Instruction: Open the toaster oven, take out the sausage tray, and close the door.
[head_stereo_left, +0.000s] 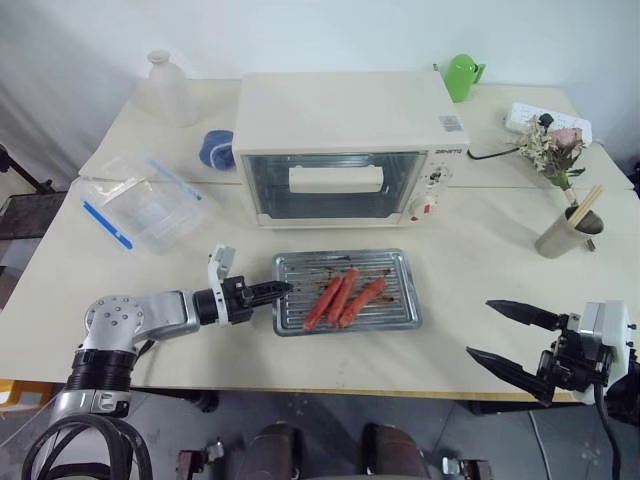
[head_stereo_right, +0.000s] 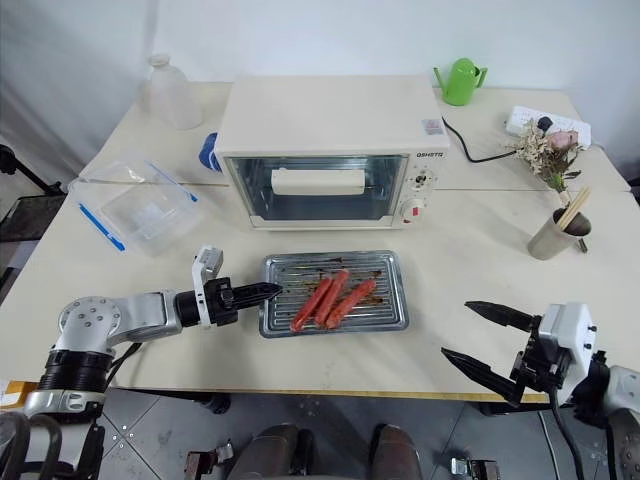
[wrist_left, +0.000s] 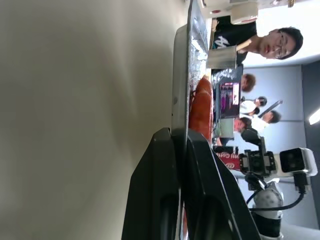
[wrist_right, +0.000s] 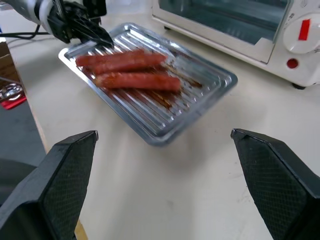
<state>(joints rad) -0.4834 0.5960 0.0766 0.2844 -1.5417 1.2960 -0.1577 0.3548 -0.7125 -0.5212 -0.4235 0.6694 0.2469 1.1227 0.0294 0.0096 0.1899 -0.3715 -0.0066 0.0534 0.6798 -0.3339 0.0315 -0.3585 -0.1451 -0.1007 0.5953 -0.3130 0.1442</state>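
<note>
Left pincer, two black fingers, is clamped on the near-left rim of the shallow silver ribbed metal sausage tray; left wrist view shows the rim sandwiched between the fingers. Tray is held a little above the cream table, just in front of the cream-white boxy toaster oven, holding three red sausages laid diagonally. Oven's glass door with the cream bar handle is up, closed. Right pincer hangs spread wide and empty off the table's near-right edge, well apart from the tray. Clear plastic box with a blue strip sits left of the oven.
</note>
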